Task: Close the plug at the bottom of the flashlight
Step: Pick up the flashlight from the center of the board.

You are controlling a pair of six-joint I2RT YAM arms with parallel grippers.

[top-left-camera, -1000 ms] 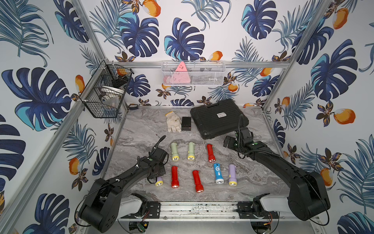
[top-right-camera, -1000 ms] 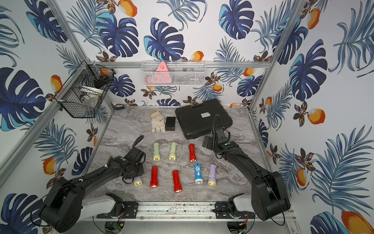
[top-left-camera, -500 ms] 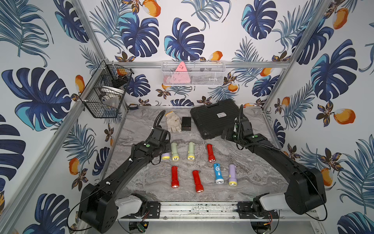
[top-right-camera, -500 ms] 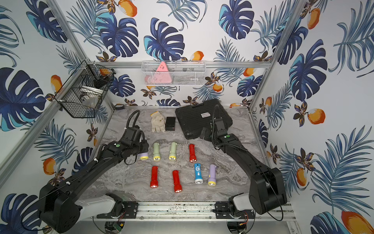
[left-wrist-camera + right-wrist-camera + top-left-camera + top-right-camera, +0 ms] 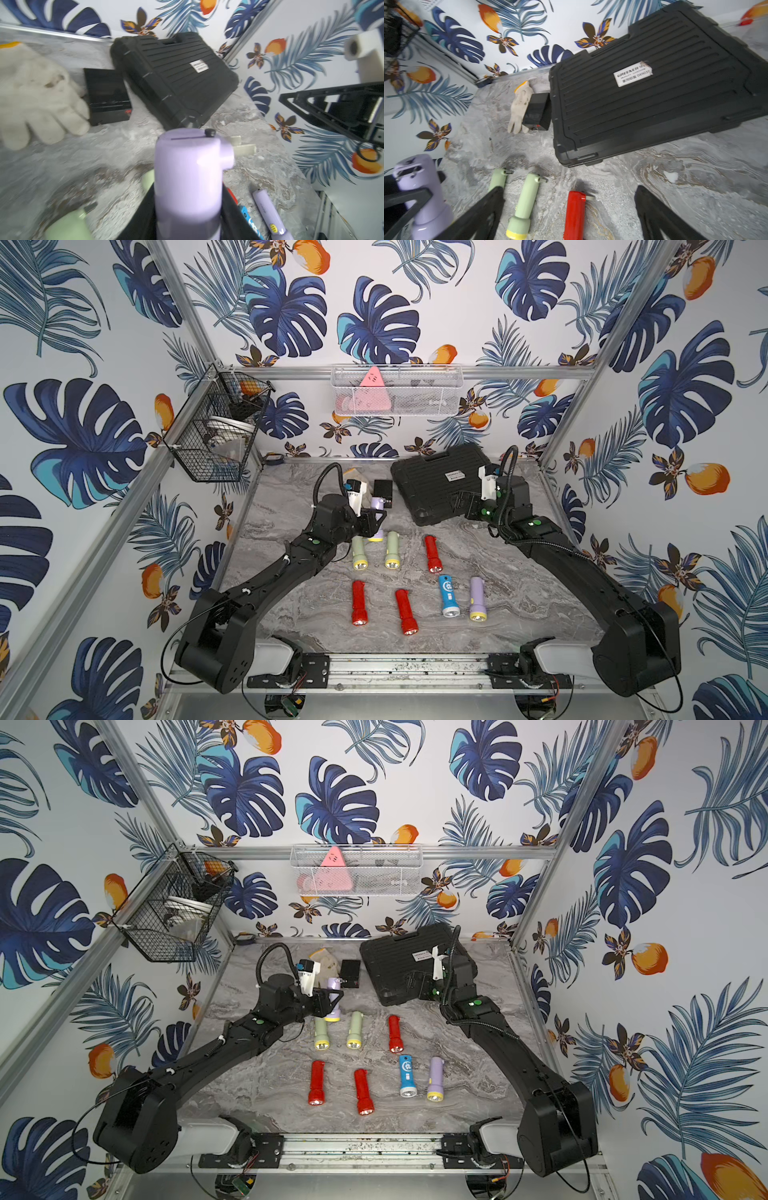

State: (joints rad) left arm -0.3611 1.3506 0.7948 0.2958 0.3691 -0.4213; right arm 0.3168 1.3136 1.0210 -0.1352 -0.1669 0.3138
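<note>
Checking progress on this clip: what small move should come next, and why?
Probably bring the open, empty right claw across to the plug on the purple flashlight. The left claw holds it raised, plug end exposed and sticking out.

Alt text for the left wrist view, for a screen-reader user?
A lilac flashlight fills the centre, clamped in the left pincer, its tail end, with a small black nub, pointing up toward the top of the view. Beyond it on the marble table lie a white work glove, a small black box and a ribbed black case.
</note>
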